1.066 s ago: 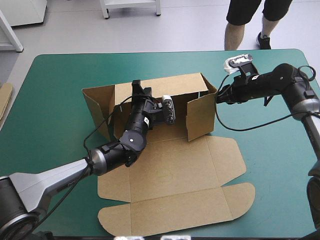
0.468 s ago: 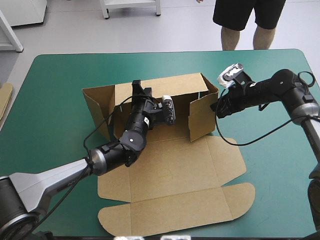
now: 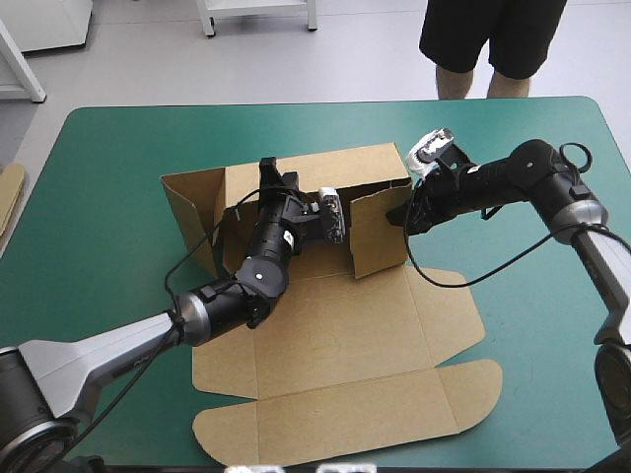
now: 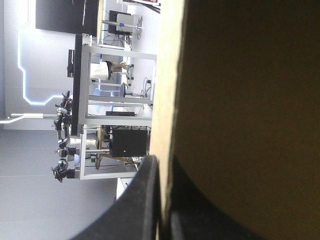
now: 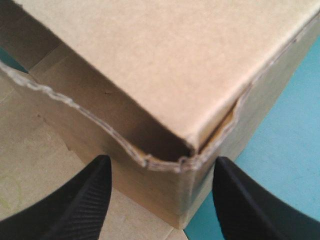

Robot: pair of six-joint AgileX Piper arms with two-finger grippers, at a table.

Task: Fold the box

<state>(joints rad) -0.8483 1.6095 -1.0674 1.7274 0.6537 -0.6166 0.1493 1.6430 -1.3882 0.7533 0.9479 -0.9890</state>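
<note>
The box (image 3: 340,330) is sitting mid-table on the teal-green cover (image 3: 108,168), partly erected: its far wall (image 3: 325,169) and both end panels are standing, while the lid and flaps are lying flat on the box's near side. The board is appearing light and stiff, though liable to crease off its scores and spring back once released. It is judged best taken at a panel's free edge near a fold line, not mid-panel. The left gripper (image 4: 161,165) is pinching the far wall's top edge, fingers all but closed with the sheet between them, its arm reaching across the flat lid. The right gripper (image 5: 161,161) is standing with fingers spread wide, straddling the box's right-hand corner without clamping it, its arm coming in low from the box's right side
</note>
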